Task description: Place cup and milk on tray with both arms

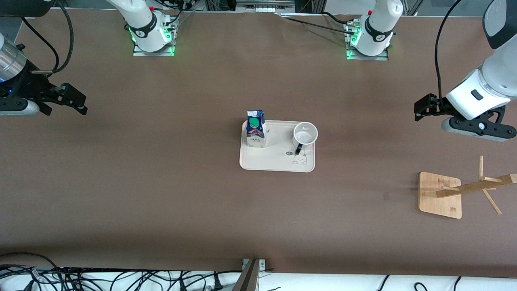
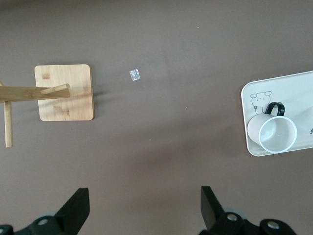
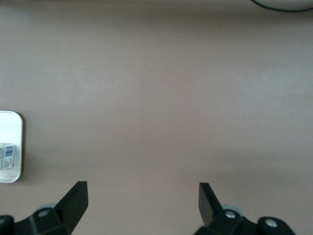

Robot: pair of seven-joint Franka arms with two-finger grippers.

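Already the gable-top milk carton (image 1: 255, 128) and the white enamel cup (image 1: 305, 134) are standing upright on the cream rounded tray (image 1: 274, 163), carton toward the right arm's end. Both grippers, right (image 1: 76, 102) and left (image 1: 423, 107), are hanging wide open and empty over bare brown table, well apart from the tray; a wooden rack (image 1: 440, 195) is standing near the left arm.

Cup and milk both upright on tray, mid-tabletop.
Milk (image 1: 256, 128): blue-top carton, green cap, at the right arm's end of cream tray (image 1: 270, 161). White cup (image 1: 305, 135), black handle, at the left arm's end.
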